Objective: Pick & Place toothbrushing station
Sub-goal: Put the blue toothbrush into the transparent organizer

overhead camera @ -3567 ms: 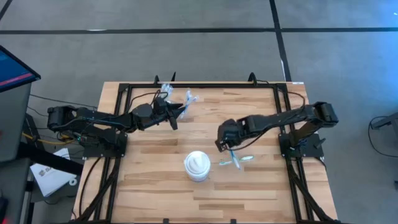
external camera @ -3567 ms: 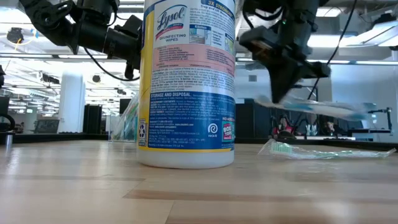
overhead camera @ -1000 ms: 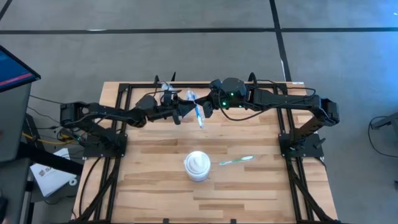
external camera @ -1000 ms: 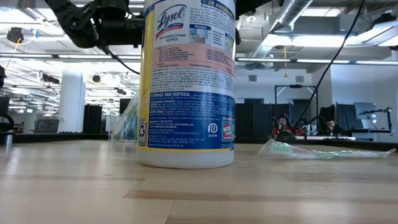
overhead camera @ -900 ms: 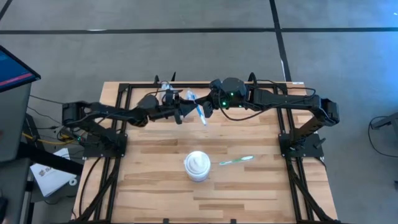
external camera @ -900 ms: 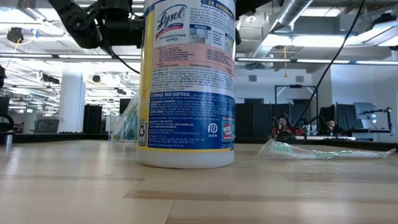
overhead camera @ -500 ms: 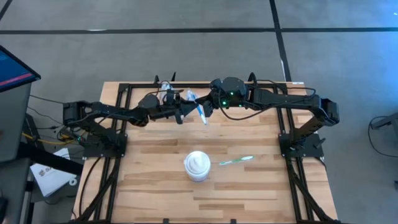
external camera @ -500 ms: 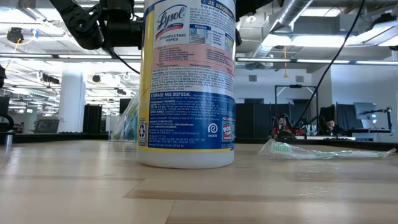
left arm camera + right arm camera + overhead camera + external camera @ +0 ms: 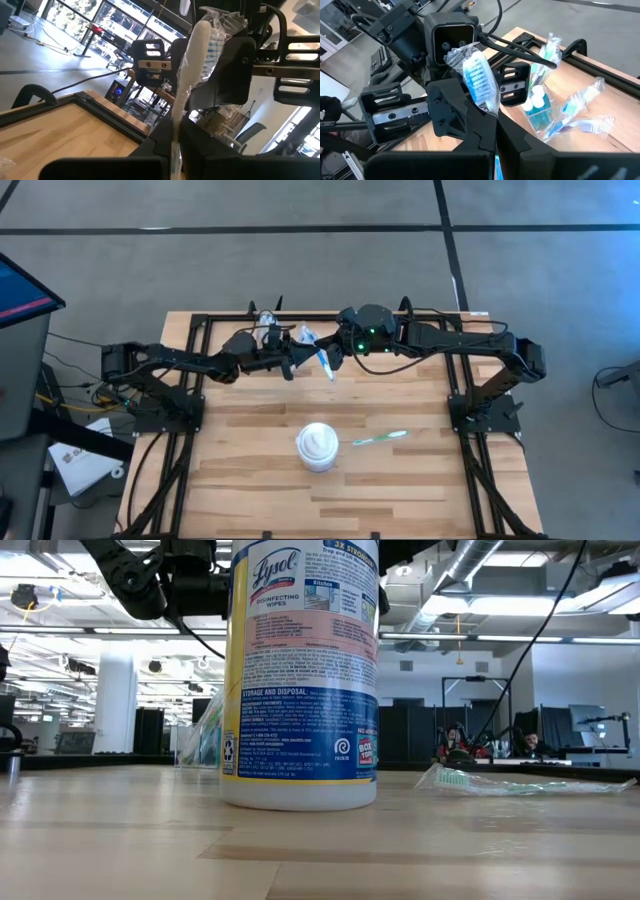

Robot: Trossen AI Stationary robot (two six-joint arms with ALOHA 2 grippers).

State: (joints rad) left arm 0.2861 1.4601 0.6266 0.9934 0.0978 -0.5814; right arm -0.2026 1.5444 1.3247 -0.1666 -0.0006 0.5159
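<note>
High view, left to right: left gripper [image 9: 291, 363] reaches in at the back of the wooden surface [image 9: 250, 470]; its jaws are clamped on the wrapped blue toothbrush [image 9: 323, 364]. Right gripper [image 9: 333, 356] meets it from the other side, jaws also shut on the same brush, which hangs tilted between the two.

Just behind the left gripper we see the clear cup [image 9: 268, 326] with brushes and tubes, a second cluster of wrapped brushes [image 9: 304, 336] beside it. Nearer the front: white Lysol wipes tub [image 9: 317, 446], and right of it a green toothbrush [image 9: 379, 438] lying flat.

Left wrist view adds the pinch: white handle [image 9: 186, 82] rises from its closed jaws, bristles against the right gripper's finger.

Right wrist view shows the blue bristle head [image 9: 479, 80] in plastic wrap and white-capped tubes [image 9: 536, 99] in the cup.

Low view shows neither grip; the tub blocks the middle, the green brush lies at its right.
</note>
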